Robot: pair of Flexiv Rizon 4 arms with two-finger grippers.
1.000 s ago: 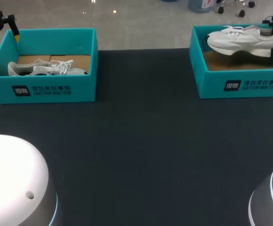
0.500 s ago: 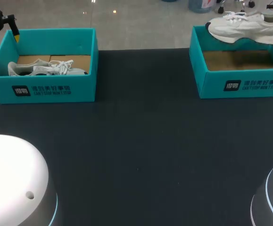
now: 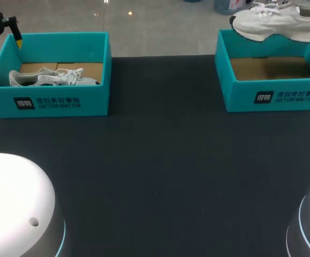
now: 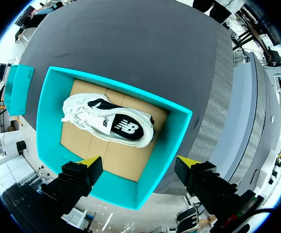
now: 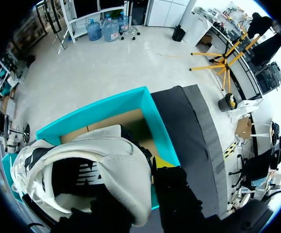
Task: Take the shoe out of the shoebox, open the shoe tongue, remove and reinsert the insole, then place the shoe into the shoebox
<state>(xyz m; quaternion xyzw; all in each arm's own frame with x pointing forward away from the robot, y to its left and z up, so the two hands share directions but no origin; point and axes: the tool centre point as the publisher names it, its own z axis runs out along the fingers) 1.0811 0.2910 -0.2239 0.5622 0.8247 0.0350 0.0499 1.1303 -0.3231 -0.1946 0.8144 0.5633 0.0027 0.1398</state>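
Two teal shoeboxes stand at the table's far side. The left box (image 3: 47, 101) holds a white shoe (image 3: 50, 77) standing on its sole, also visible as the white shoe (image 4: 108, 121) with a black side patch. My left gripper (image 4: 139, 162) hangs open above that box's (image 4: 48, 111) far rim, touching nothing. The right box (image 3: 272, 96) shows only its bare cardboard floor. Above it hangs a second white shoe (image 3: 272, 24). My right gripper (image 5: 145, 174) is shut on the heel collar of this shoe (image 5: 96, 165), one finger hidden inside.
The dark table mat (image 3: 160, 171) stretches between and in front of the boxes. The right box (image 5: 150, 111) sits below the lifted shoe, near the table's far right corner. Parts of my arms' white housings (image 3: 15, 203) fill the near corners of the head view.
My right gripper has lifted the white shoe up out of the right box and slightly leftward. The left arm and the left box's shoe have not moved.
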